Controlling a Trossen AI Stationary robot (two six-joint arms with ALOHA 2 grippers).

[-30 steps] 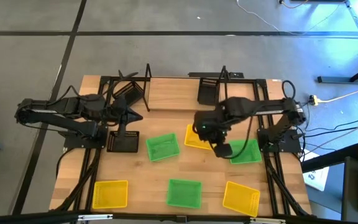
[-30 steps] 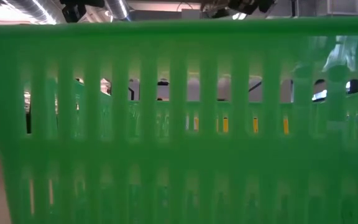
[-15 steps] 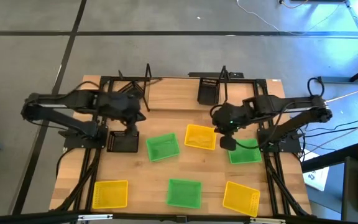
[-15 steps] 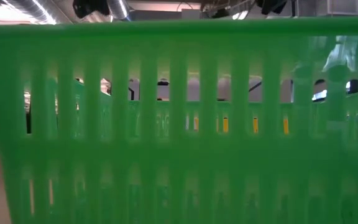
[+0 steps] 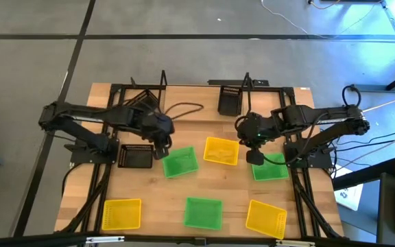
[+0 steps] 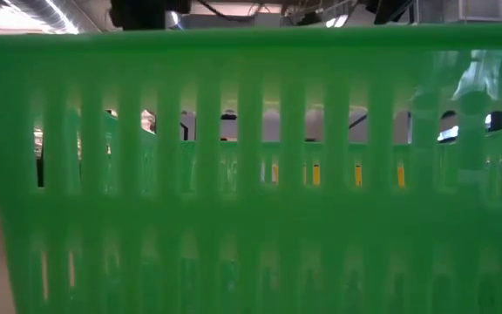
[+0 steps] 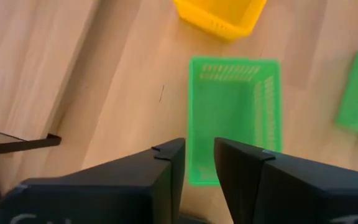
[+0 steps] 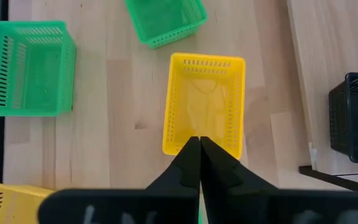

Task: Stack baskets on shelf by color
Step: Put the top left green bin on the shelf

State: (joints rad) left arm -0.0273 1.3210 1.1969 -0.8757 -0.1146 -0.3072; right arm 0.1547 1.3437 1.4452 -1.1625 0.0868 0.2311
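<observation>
High view: the left gripper [image 5: 162,152] hangs over the far-left corner of the green rectangular plastic mesh basket [image 5: 180,162] lying on the wooden tabletop [image 5: 232,199] in front of the black metal-bar shelf [image 5: 184,103], while the right gripper [image 5: 255,156] hangs beside the yellow rectangular plastic mesh basket [image 5: 221,151]. Left wrist view: the left fingers [image 7: 166,171] stand slightly parted (nothing between them) above the green basket's [image 7: 232,112] rim. Right wrist view: the right fingers [image 8: 188,163] are pressed together, empty, over the yellow basket's [image 8: 204,102] near wall.

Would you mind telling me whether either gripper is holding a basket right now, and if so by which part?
Nothing is held. The left gripper is open above the rim of a green basket; the right gripper is shut and empty, over a yellow basket.
</observation>
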